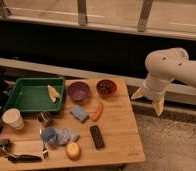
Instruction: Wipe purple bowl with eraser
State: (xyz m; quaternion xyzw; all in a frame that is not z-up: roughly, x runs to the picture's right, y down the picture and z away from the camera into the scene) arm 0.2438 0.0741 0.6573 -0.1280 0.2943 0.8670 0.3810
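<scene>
The pincer (pixel 150 100) hangs wide open and empty beyond the worktop's (pixel 120 127) right edge, over the floor (pixel 166 145). The purple bowl (pixel 78 91) sits near the far edge, between a green tray (pixel 21 95) and a dark red bowl (pixel 106 87). The eraser (pixel 96 136) lies flat toward the near edge, bare wood open to its right.

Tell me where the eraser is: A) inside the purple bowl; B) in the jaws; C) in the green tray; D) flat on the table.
D: the eraser lies flat on the table near the orange-red stick; the gripper hangs beyond the table's edge, jaws open and empty.
</scene>
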